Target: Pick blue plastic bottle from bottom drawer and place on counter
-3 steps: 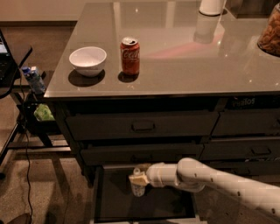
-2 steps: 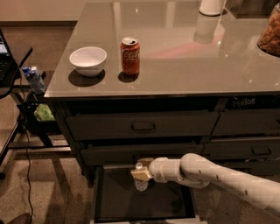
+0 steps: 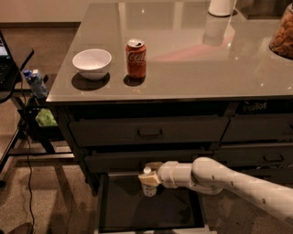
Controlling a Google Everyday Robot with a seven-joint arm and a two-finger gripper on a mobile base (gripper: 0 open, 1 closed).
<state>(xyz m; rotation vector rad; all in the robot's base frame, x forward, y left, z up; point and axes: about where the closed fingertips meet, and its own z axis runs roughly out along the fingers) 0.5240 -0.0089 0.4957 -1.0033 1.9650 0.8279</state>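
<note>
My white arm reaches in from the lower right, and its gripper [image 3: 149, 178] is shut on the blue plastic bottle [image 3: 148, 187], a small pale bottle with a white cap. I hold the bottle upright above the open bottom drawer [image 3: 151, 210], clear of its dark floor and just in front of the middle drawer's face. The counter [image 3: 192, 59] is the glossy grey top above the drawers.
A white bowl [image 3: 92, 63] and a red Coca-Cola can [image 3: 136, 58] stand at the counter's front left. A white cylinder [image 3: 221, 7] is at the back, and a clear jar of brown items [image 3: 283, 33] at the right edge. A black side table [image 3: 18, 73] with clutter stands at the left.
The gripper has carried the bottle upward and slightly right, from low over the drawer floor to the level of the middle drawer's lower edge.
</note>
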